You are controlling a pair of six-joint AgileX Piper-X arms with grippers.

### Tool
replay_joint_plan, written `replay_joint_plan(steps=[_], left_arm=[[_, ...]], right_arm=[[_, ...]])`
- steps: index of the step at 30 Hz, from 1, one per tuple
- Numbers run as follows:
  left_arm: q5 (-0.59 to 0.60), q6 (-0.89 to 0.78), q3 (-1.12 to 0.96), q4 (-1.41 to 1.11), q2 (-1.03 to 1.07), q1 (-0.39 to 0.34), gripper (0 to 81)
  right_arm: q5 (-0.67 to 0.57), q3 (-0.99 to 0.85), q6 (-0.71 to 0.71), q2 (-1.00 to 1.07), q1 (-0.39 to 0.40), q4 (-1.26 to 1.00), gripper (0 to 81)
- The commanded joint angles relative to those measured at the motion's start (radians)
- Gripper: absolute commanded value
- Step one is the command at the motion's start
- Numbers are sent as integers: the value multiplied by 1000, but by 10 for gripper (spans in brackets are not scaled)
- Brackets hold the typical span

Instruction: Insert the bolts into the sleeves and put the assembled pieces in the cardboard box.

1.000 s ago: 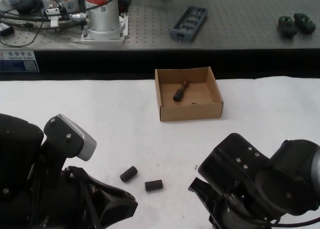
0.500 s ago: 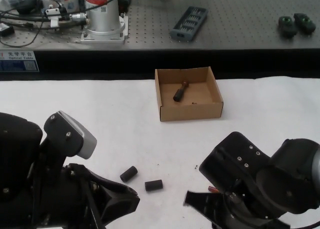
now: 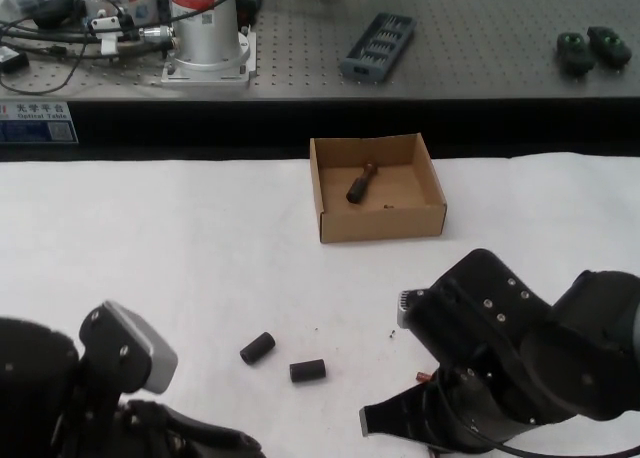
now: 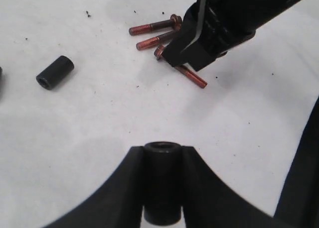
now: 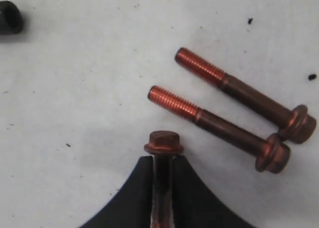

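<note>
Well short of the box (image 3: 381,221), the right gripper (image 5: 162,164) pinches a bolt (image 5: 163,140) and the left gripper (image 4: 162,158) clamps a sleeve (image 4: 162,195); the left arm has sunk lower within a second, seemingly lining up insertion.

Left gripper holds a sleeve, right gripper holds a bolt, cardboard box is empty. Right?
No: the cardboard box is not empty. The high view shows one assembled piece lying in it. The left gripper does hold a sleeve, the right gripper a bolt.
</note>
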Motion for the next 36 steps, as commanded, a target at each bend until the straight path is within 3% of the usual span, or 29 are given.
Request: replay_joint_plan(steps=[1,5,26,32,36], left_arm=[[9,-40,44,-152,-4,-4,6],[9,-108,50,-183,22,-4,6],[9,-129,50,-190,34,-4,6],[9,-129,50,-190,34,-4,6],[9,-128,47,-190,34,-4,6]], right_arm=[[16,-1,-102,-61,-10,-11,106],[22,-1,-99,-78,-10,-11,106],[-37,-1,-37,-49,-5,4,112],[-96,-1,-15,8,-5,-5,263],[-88,-1,-15,20,-5,-3,265]])
